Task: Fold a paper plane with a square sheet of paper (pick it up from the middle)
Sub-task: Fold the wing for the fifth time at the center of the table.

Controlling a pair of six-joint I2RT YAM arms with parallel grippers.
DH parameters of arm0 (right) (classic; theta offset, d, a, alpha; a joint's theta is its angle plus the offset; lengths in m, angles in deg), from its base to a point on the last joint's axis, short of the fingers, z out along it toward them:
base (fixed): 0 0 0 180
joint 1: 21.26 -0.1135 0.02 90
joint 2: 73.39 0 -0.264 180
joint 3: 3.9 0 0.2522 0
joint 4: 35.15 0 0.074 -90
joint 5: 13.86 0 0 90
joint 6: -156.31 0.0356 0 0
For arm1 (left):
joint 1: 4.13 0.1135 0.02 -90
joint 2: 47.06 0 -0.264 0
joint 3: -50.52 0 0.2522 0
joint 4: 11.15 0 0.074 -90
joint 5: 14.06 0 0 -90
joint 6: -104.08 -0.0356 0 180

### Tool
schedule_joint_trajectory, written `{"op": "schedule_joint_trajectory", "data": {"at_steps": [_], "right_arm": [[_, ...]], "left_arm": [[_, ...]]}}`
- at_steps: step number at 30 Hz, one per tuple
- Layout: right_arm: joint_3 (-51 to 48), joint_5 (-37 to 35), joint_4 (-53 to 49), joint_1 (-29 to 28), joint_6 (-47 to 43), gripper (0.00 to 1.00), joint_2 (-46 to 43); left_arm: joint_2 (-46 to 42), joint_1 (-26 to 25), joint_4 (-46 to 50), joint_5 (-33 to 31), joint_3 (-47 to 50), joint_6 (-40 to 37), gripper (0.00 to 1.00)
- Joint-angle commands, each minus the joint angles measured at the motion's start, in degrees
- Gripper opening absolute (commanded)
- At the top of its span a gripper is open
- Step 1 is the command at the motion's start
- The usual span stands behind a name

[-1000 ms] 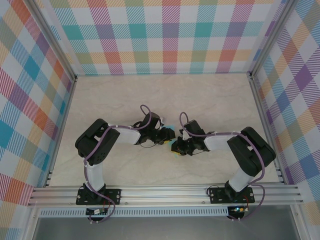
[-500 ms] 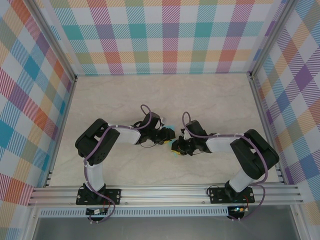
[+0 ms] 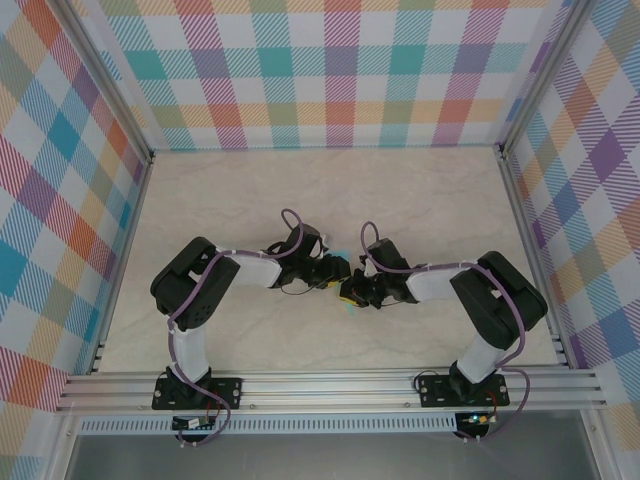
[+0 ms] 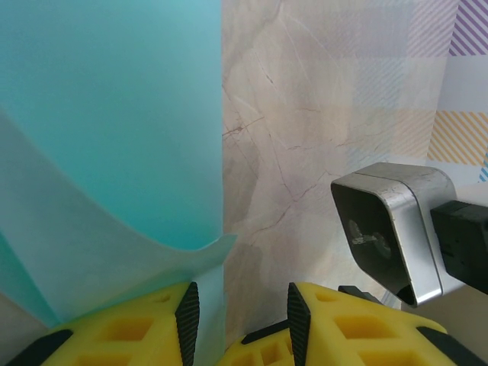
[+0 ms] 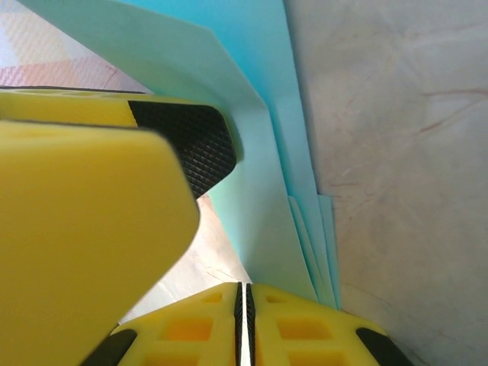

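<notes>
1. The left claw (image 4: pixel 238 324) is narrowly parted. Its two yellow fingers (image 4: pixel 130 332) stand apart, and bare stone shows in the gap between them.
2. A strip of the paper (image 4: pixel 114 114) runs into that gap along the black pad of the 9 o'clock finger. The pads are not pressed together on it.
3. In the left wrist view the turquoise paper spreads from 9 to 12 o'clock, with a straight edge running down toward 6. A paler flap curls across the lower left toward the fingers.
4. The marbled worktop (image 4: pixel 320 114) lies at 1 to 2 o'clock. A silver camera housing (image 4: pixel 389 229) sits near it at 4 o'clock.
5. The right claw (image 5: pixel 244 305) is closed tight, with only a hairline seam between its yellow fingers.
6. Folded layers of the paper come down to the right claw's 3 o'clock finger, their stacked edges fanned at 5 o'clock. I cannot tell whether any layer is pinched.
7. In the right wrist view, one flap rises toward 12 o'clock. It bends round the ribbed black pad (image 5: pixel 191 145) of the left claw's finger, which sits at 9 o'clock.
8. In the top view the two claws meet near the worktop's centre. The left claw (image 3: pixel 338 272) is at 11 o'clock of the right claw (image 3: pixel 352 296), and they almost touch. Slivers of turquoise show beside them.
9. Plaid walls (image 3: pixel 340 90) stand at 9, 12 and 3 o'clock.
</notes>
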Motion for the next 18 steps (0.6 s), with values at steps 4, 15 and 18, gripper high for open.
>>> {"op": "schedule_joint_trajectory", "data": {"at_steps": [4, 15, 18], "right_arm": [[-5.5, -2.9, -0.7, 0.3, 0.7, 0.1, 2.1], [-6.5, -2.2, -1.8, 0.6, 0.0, 0.05, 3.5], [-6.6, -2.2, -1.8, 0.6, 0.0, 0.05, 3.3]], "left_arm": [[1.2, 0.3, 8.9, -3.0, -2.4, -2.8, 0.38], [1.8, 1.7, 11.9, -4.6, -6.6, -6.5, 0.4], [2.3, 2.6, 13.2, -4.9, -8.1, -8.0, 0.4]]}}
